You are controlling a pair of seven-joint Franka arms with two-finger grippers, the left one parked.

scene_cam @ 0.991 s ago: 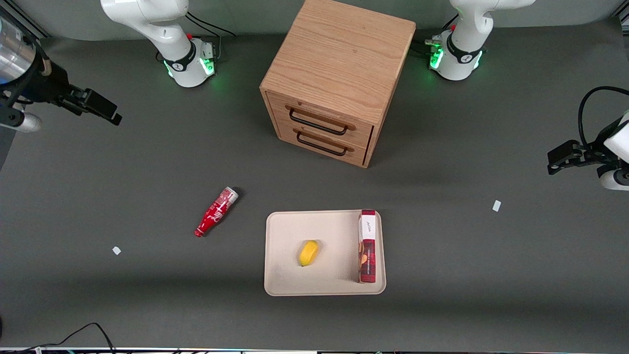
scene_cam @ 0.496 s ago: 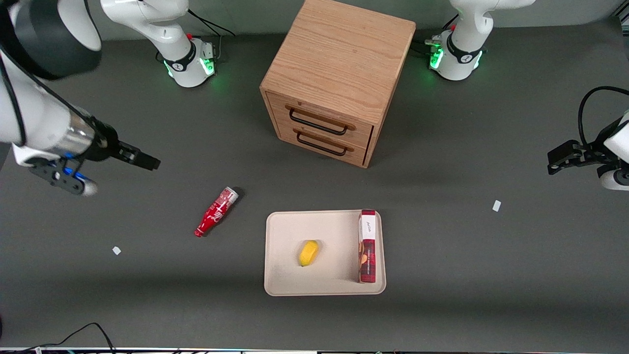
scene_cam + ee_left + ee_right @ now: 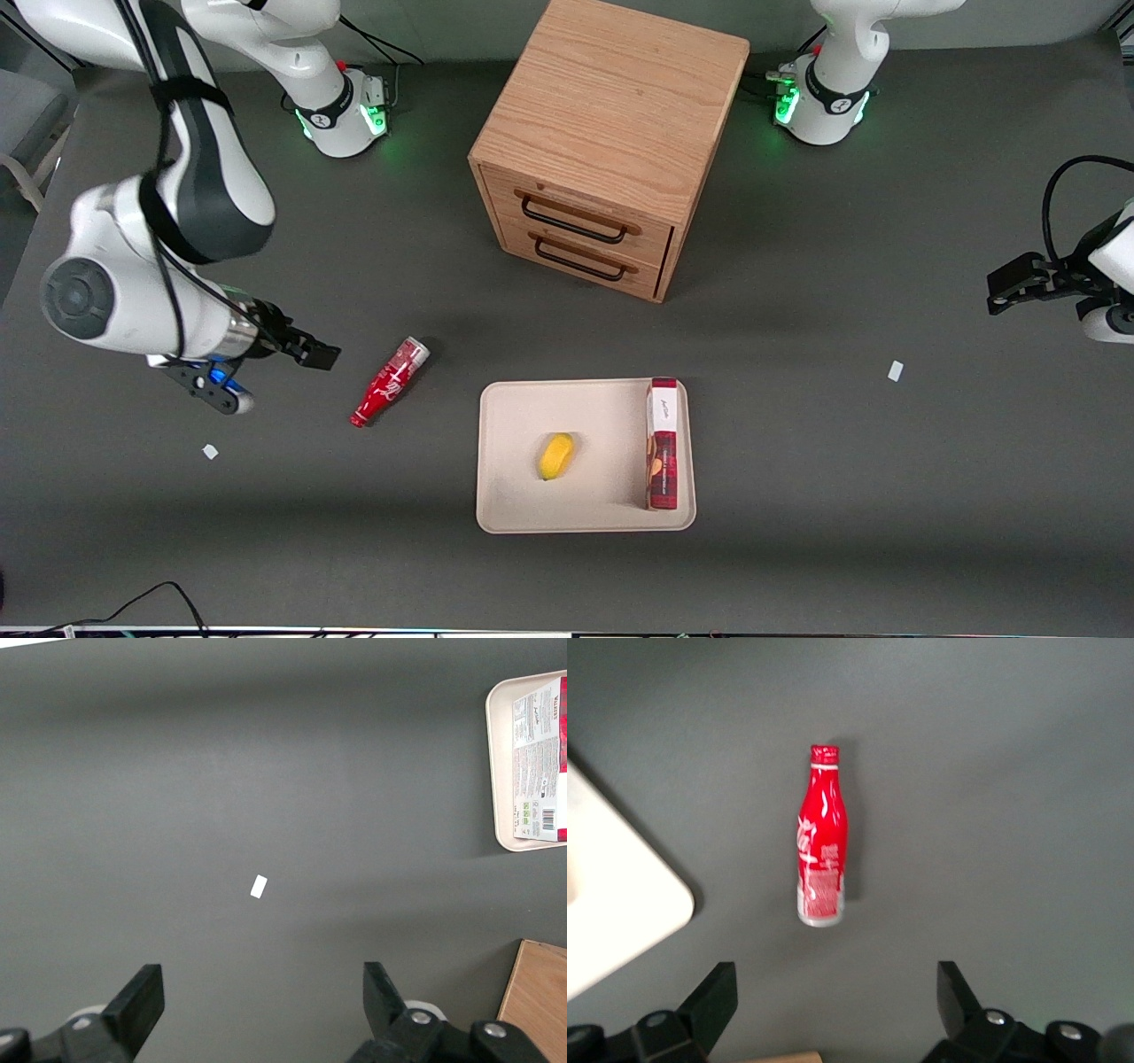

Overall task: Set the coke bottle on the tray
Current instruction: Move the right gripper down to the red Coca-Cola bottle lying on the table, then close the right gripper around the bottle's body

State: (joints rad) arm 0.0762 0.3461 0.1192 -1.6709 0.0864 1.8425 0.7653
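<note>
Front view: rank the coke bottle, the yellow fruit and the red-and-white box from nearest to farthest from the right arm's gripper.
The open gripper hovers toward the working arm's end of the table.
1. Coke bottle, lying on the table beside the gripper.
2. Yellow fruit, mid-tray.
3. Red-and-white box, along the tray edge toward the parked arm's end.

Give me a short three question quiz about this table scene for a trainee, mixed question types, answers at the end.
1. True or false: the coke bottle stands upright on the tray.
2. Which is on the tray? A) lemon and red-and-white box B) cabinet C) nothing
3. Fill in: the gripper hovers beside the bottle with its jaws ____.

Key: 1 false, it lies on the table beside the tray. 2 A. 3 open.
</note>
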